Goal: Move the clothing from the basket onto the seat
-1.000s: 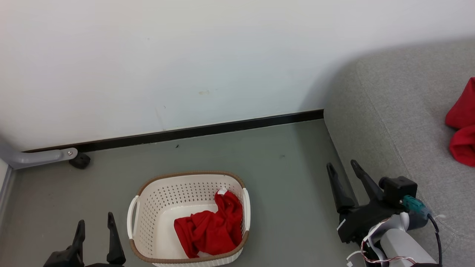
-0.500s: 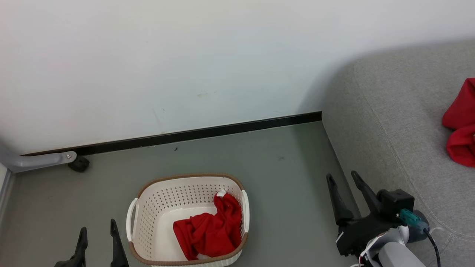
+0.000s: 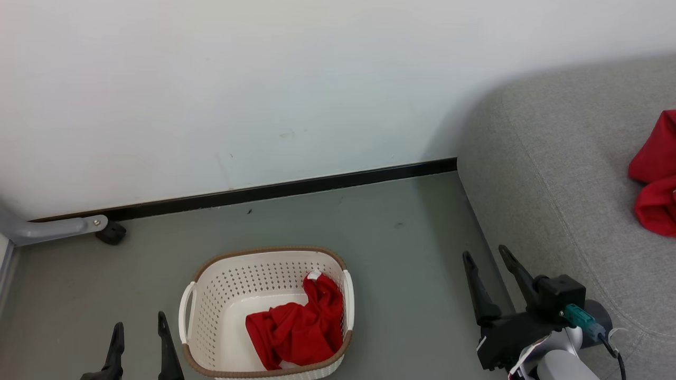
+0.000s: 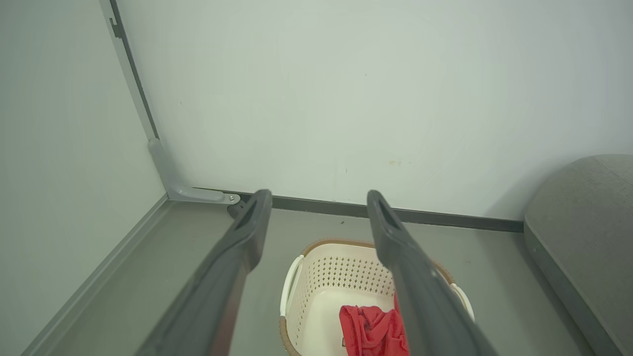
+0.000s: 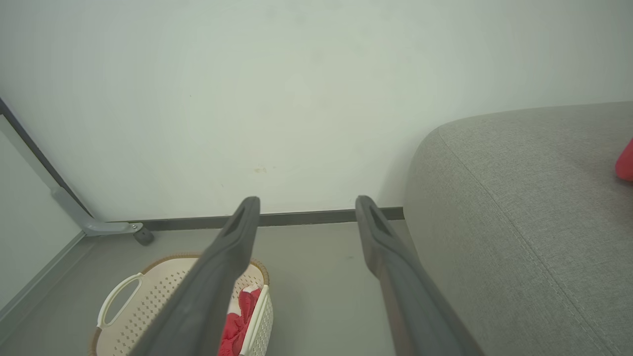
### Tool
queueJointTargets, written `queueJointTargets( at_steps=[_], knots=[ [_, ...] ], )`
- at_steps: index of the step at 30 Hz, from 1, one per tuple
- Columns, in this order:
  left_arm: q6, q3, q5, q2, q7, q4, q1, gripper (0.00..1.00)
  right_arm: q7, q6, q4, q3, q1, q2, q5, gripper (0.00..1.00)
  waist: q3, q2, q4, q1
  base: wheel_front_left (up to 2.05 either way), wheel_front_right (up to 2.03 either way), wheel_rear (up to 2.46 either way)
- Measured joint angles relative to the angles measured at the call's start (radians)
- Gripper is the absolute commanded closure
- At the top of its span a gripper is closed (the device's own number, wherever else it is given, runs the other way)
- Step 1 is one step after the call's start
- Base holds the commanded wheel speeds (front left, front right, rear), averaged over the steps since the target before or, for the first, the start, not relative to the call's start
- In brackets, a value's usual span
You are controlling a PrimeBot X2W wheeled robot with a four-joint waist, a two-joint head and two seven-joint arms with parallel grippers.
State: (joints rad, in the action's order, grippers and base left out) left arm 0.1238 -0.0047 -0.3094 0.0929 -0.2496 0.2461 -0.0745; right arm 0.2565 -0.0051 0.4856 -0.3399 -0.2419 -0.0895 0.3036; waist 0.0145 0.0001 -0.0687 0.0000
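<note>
**A:** Grey floor (image 3: pixel 401 253) under a white wall (image 3: pixel 264 79), and the basket (image 3: pixel 248 274) stands on it, low in the middle of the head view. Where does the job stand?

**B:** Partway, I'd judge. One crumpled heap of red clothing (image 3: pixel 296 330) lies in the basket's right half and climbs its right wall. Another red piece (image 3: pixel 655 179) already lies on the seat (image 3: pixel 554 174), at the far right.

**A:** And the jaws?

**B:** Both pairs stand wide apart and carry nothing. The left jaws are just beside the basket's left handle. The right jaws hang between the basket and the seat's edge, well apart from the cloth.

**A:** Next move?

**B:** Probably a reach down into the basket. The cloth is soft and bunched, so the jaws should close on a thick fold and keep off the perforated wall and rim.

**A:** Anything to read?

**B:** There's a small white label (image 3: pixel 315 274) atop the heap, too small to read. In the left wrist view a dark sticker (image 4: pixel 343 341) sits on the basket floor, and its print can't be made out. I can see no brand.
</note>
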Motion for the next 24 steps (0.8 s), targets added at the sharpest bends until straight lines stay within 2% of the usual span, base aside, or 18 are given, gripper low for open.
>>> queueJointTargets(
  at_steps=[9, 24],
  knots=[
    [0.0, 0.0, 0.013, -0.008, 0.0, -0.012, -0.011, 0.0, 0.0, -0.013, -0.018, 0.0, 0.007, -0.005, -0.006, 0.0, 0.0, 0.0, -0.001, 0.0, 0.0, 0.0, 0.0],
    [0.0, -0.004, 0.017, -0.019, 0.0, -0.02, -0.013, 0.0, 0.0, -0.014, -0.044, 0.005, 0.012, -0.006, -0.007, 0.0, 0.016, -0.0001, -0.003, 0.0, 0.0, 0.0, 0.0]
  ],
)
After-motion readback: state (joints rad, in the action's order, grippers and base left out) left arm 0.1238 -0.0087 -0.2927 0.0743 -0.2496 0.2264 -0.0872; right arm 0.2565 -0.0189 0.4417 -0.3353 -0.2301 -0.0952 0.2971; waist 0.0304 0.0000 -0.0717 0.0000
